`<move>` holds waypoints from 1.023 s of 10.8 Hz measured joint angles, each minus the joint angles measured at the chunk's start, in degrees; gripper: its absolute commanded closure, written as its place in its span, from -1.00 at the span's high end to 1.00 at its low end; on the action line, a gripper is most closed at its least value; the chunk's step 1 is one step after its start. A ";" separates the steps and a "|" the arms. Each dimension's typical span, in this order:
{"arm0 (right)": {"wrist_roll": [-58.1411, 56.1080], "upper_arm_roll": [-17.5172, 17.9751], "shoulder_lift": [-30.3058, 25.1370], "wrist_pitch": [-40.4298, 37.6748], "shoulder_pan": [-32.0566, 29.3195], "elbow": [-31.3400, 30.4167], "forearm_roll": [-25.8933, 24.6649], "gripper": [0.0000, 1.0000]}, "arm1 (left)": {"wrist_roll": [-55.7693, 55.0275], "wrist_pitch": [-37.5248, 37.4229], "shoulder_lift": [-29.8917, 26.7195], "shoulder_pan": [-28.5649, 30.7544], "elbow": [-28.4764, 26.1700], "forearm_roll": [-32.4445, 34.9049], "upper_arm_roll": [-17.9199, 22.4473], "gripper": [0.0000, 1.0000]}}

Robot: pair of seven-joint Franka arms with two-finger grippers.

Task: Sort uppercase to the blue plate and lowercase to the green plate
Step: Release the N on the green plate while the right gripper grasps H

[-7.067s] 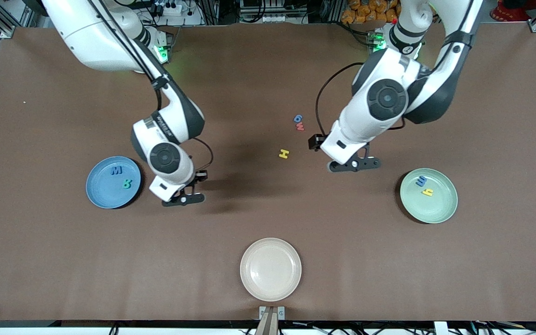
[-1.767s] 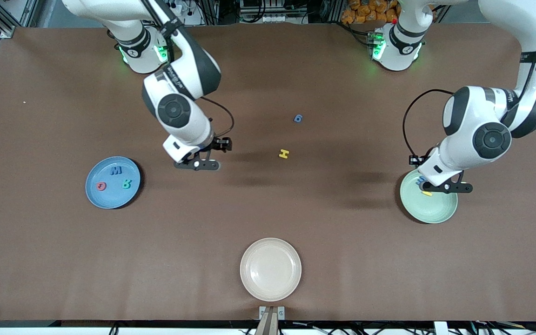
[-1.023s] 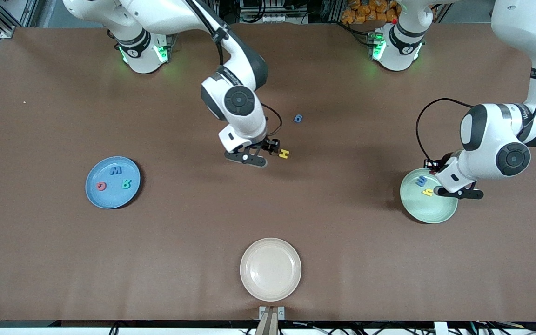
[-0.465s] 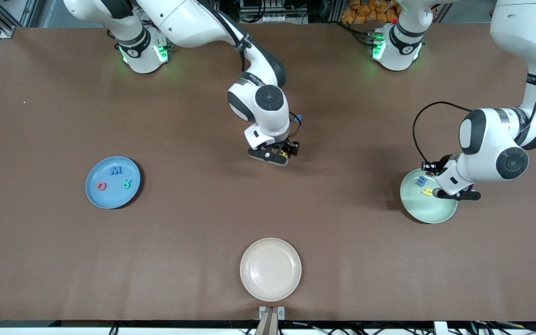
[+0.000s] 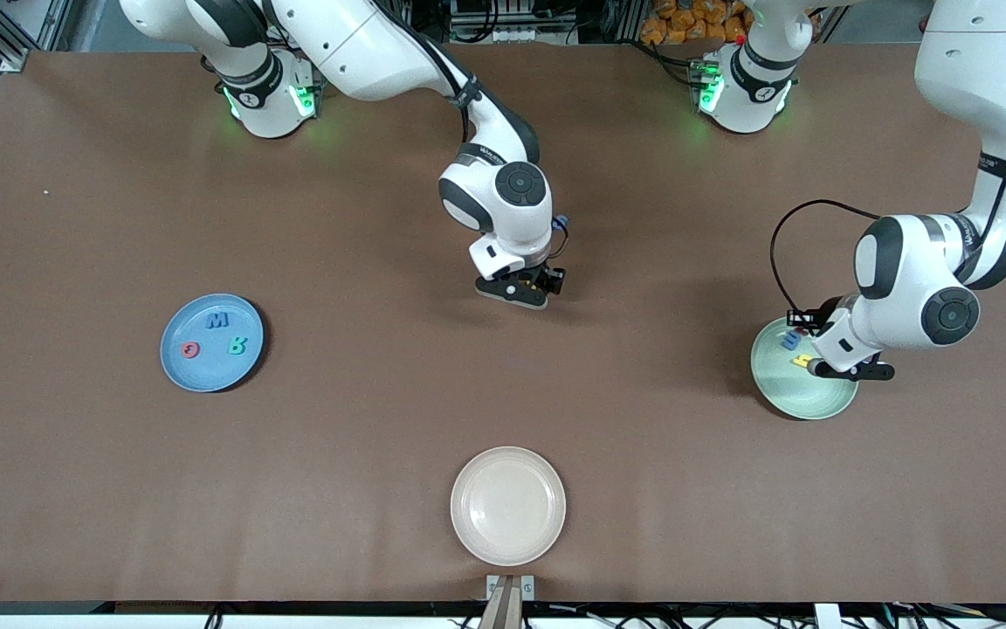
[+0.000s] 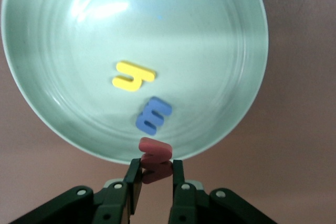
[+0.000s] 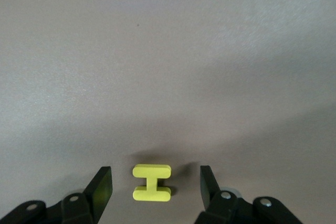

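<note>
yellow h (image 7: 151,183) lies flat on the tabletop (image 5: 503,402) near its middle, centred between the spread fingers (image 7: 102,186) of the right tool (image 7: 153,187), seen in the right wrist view. fingers apart, one on each side of the letter, not touching it. likely lined up so that closing pinches the letter across its bars. in the front view the right tool (image 5: 522,292) hides the letter.

dark red w (image 6: 154,159) is clamped in the left tool (image 6: 155,178), hanging over the rim of the green plate (image 6: 231,114); held high, probably so it drops in without scraping the rim. in the front view the left tool (image 5: 844,367) sits over the plate's far rim.

green plate (image 5: 782,397) already holds the small yellow h-like letter (image 6: 132,75) and the blue m (image 6: 153,115), close together, the blue one nearer the rim.

blue plate (image 5: 197,376) at the 9 o'clock side of the tabletop holds blue m-block (image 5: 217,321), teal letter (image 5: 237,346) and red ring (image 5: 190,349), spaced apart.

blue rounded letter (image 5: 561,222) peeks out just beside the right wrist, at about 1 o'clock from the right tool; mostly hidden.

cream plate (image 5: 485,537) at 6 o'clock, nothing in it.

judgement: sorting well along; three letters not yet plated.
</note>
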 measured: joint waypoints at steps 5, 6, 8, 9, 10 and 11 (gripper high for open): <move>0.78 0.02 1.68 0.67 0.56 0.82 -0.41 0.28 | 0.16 0.00 -0.12 -1.01 4.80 3.67 -0.38 1.00; 0.80 0.03 1.84 0.99 0.63 0.84 -0.42 0.21 | 0.16 -1.84 -0.87 -1.60 6.04 3.67 -0.57 1.00; 0.80 0.07 2.05 1.18 0.69 0.97 -0.42 0.08 | 0.16 -6.45 -2.98 -2.69 8.44 3.67 -1.45 1.00; 0.80 0.33 2.10 1.18 0.71 1.07 -0.44 0.06 | 0.15 -8.30 -3.97 -2.93 9.35 3.67 -2.50 1.00; 0.82 0.60 2.10 1.16 0.75 1.20 -0.50 -0.17 | -0.07 -9.18 -4.67 -3.24 9.77 3.67 -3.57 1.00; 0.82 0.73 2.14 1.14 0.82 1.26 -0.52 -0.34 | -0.27 -9.41 -4.87 -3.79 9.91 3.67 -4.25 1.00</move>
